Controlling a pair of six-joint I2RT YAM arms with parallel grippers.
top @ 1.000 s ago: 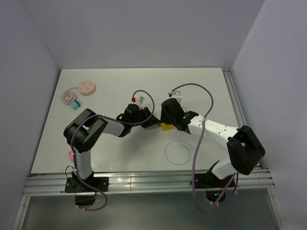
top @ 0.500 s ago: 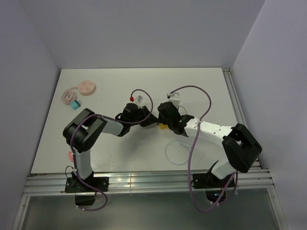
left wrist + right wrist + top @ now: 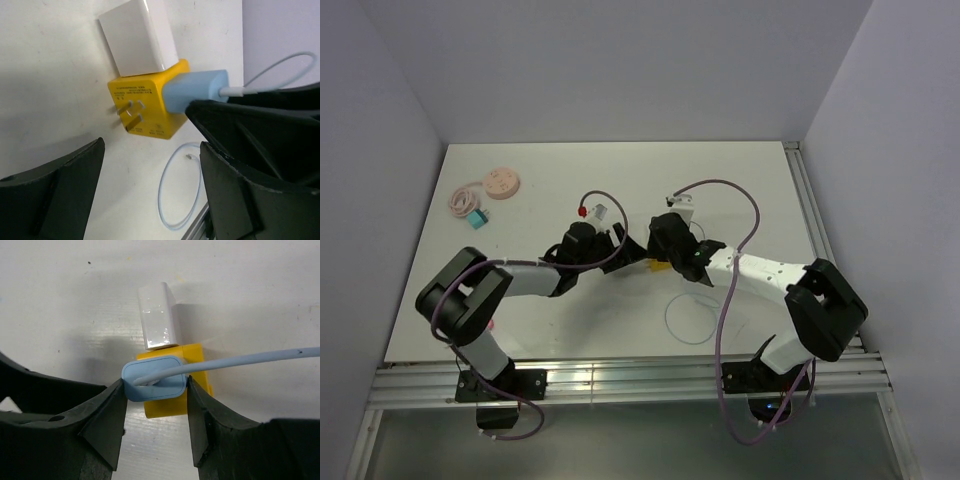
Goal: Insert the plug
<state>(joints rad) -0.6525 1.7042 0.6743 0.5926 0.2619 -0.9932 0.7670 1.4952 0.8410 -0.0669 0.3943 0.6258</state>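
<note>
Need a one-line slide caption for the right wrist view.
Right gripper clamps the blue plug against the yellow adapter, white charger on the adjacent face, pale cable trailing right.

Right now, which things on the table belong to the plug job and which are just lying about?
Job: blue plug, gripped by the right end effector; yellow adapter; white charger seated in it; left end effector, open.
Lying about: pink disc, pink cord, teal block, all at the far left.

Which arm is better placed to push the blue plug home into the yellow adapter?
Right: the right gripper grips the blue plug at the yellow adapter; the left gripper is open, holding nothing.
</note>
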